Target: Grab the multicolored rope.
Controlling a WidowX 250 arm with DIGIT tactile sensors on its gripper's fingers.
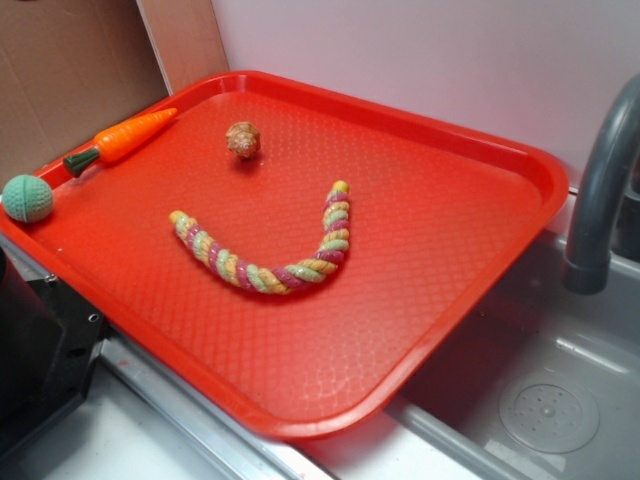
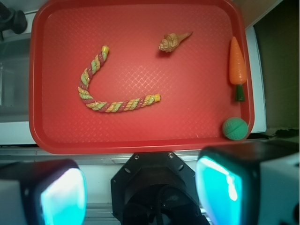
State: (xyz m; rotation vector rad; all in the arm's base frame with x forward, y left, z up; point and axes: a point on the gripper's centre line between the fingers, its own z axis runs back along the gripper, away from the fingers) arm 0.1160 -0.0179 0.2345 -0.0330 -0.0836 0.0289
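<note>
Multicolored rope (image 2: 105, 89) curved on tray (image 2: 140, 136), claw (image 2: 140, 187) open, apart

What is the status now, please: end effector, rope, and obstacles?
End effector open, high above tray, holding nothing. Multicolored rope lies curved mid-tray, untouched. Shell, carrot, green ball all apart from rope; nothing blocks it.

Red tray (image 1: 480, 250) w/ orange toy carrot (image 1: 125, 138) and green ball (image 1: 27, 198) at one edge, tan shell (image 2: 173, 41) mid-tray. Grey faucet (image 1: 600, 190) over sink (image 1: 540, 400).
</note>
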